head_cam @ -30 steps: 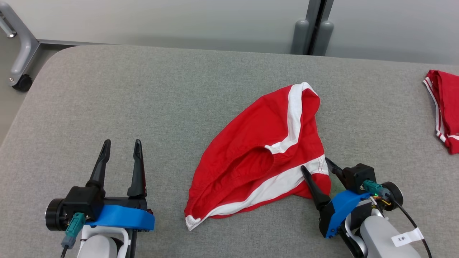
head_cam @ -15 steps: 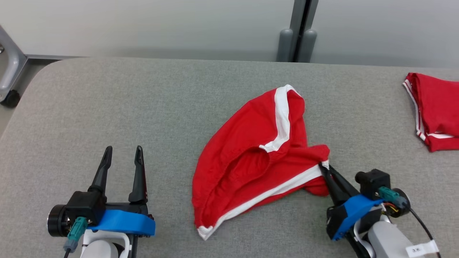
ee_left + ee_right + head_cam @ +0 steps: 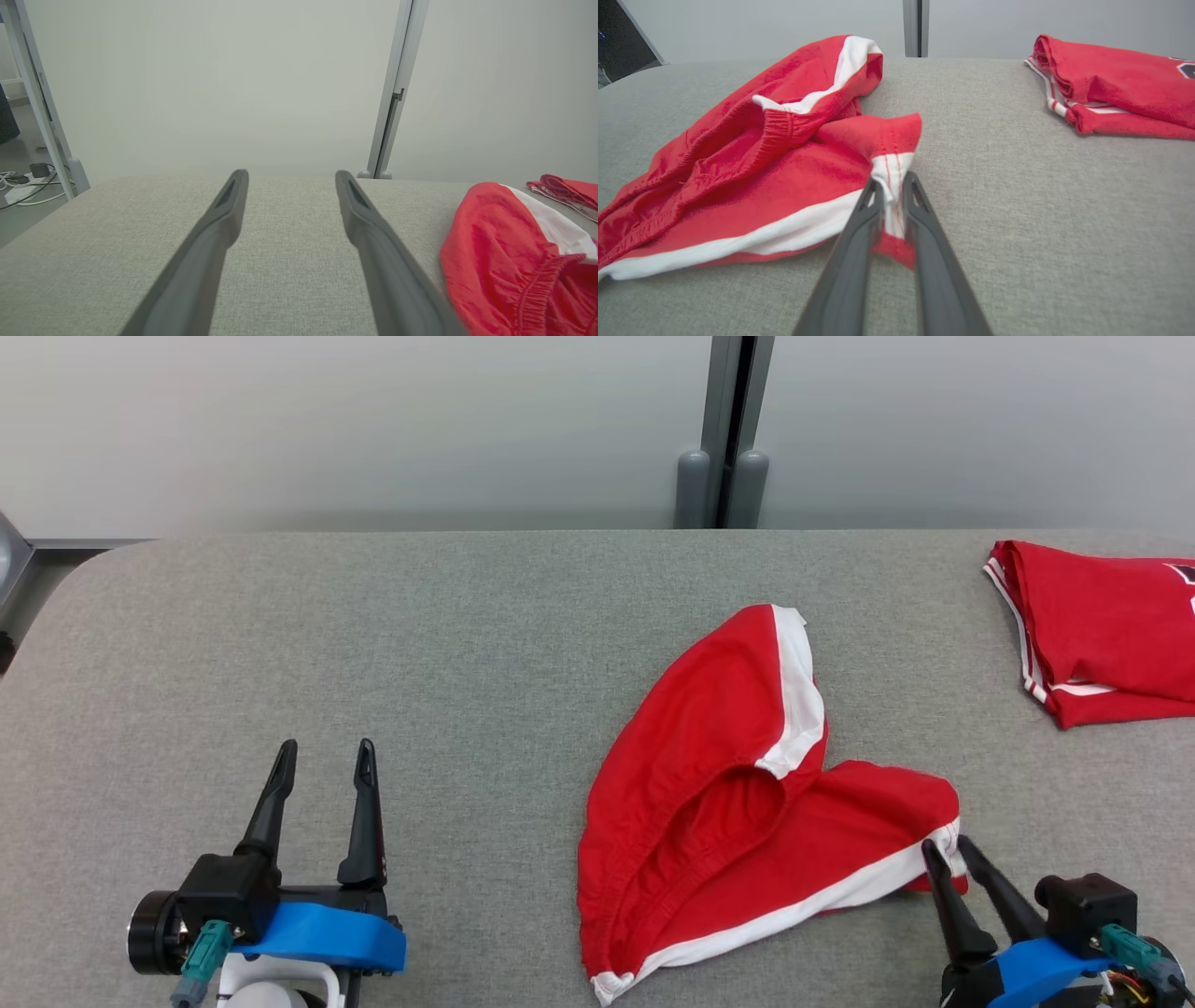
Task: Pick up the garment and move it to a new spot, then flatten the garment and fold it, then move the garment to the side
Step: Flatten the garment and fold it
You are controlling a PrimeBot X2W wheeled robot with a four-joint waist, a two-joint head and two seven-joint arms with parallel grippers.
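Head view: a grey fabric-covered table (image 3: 373,644) fills the scene; red shorts (image 3: 728,775) with white stripes lie crumpled right of its middle; a folded red garment (image 3: 1111,635) sits well apart at the far right; the right gripper (image 3: 945,845) pinches the shorts' near-right hem corner; the left gripper (image 3: 328,747) stands wide open, empty.

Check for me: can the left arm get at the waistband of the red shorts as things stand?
Probably yes. The left claw stands open, with bare grey table between it and the red shorts; the waistband lies on that side. The right claw pinches the opposite corner.
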